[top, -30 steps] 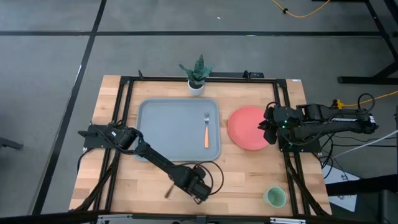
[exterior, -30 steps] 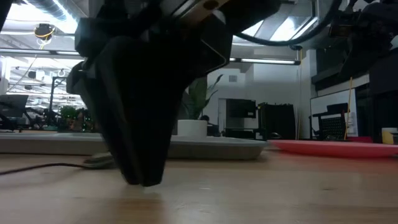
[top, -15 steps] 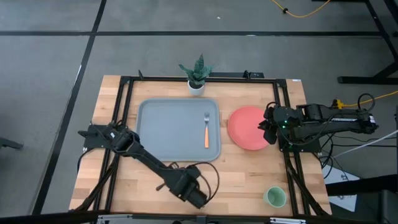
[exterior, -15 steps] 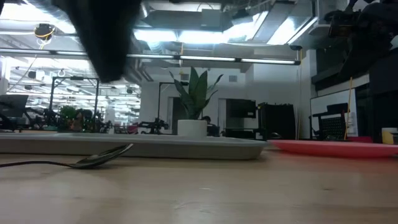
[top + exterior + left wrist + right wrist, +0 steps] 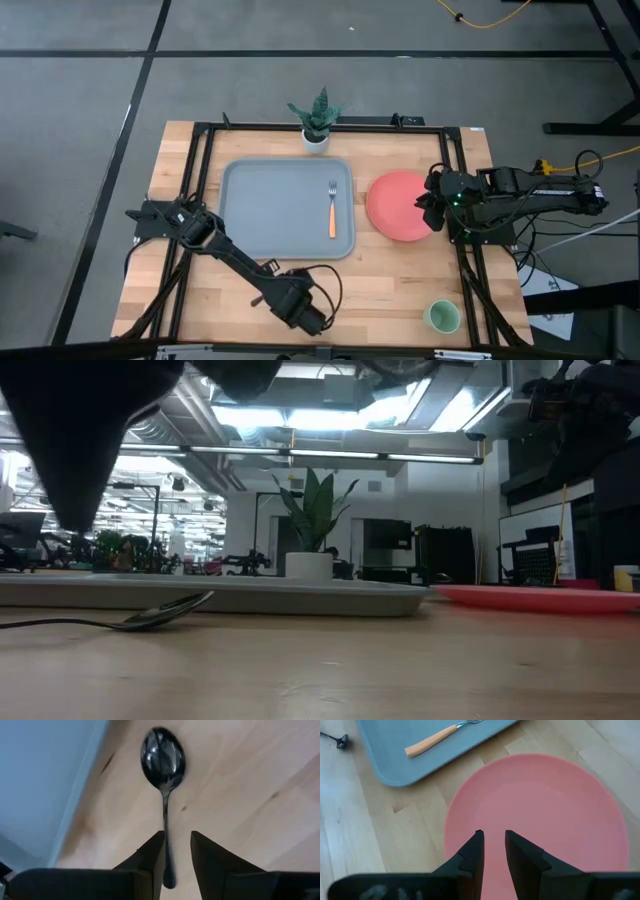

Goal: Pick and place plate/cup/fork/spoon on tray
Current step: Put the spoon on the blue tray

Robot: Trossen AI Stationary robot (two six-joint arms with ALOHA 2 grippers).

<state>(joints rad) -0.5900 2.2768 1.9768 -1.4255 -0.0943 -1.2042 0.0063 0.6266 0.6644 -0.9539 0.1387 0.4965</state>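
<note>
Nearest the worktop's (image 5: 400, 290) front edge, the cup (image 5: 441, 317) stood alone at the right front corner, well apart from everything else. No brand, label or writing could be read on any item.

The left tool (image 5: 262, 296) hung over the front middle of the wood, its fingers (image 5: 150, 857) slightly spread with a narrow gap between them. The spoon (image 5: 163, 780) lay flat on the bare boards just under them, bowl pointing to the right and its handle end showing beside one finger; the fingers were not pinching it. In the low view the spoon (image 5: 165, 612) rested just in front of the tray's rim (image 5: 300, 596), with the tool raised clear above it. Open wood stretched on every side of the spoon up to that rim.

Farther back, the tray sat left of centre, holding only the fork (image 5: 332, 210) near its right rim, tines away from the front. Most of its floor was bare.

The plate (image 5: 397, 205) lay on the wood just beside the tray's right edge, a thin strip of worktop between them. The right tool (image 5: 493, 852) hovered over the plate's right side, fingers slightly spread and gripping nothing.

At the far edge stood a potted plant (image 5: 316, 122).
</note>
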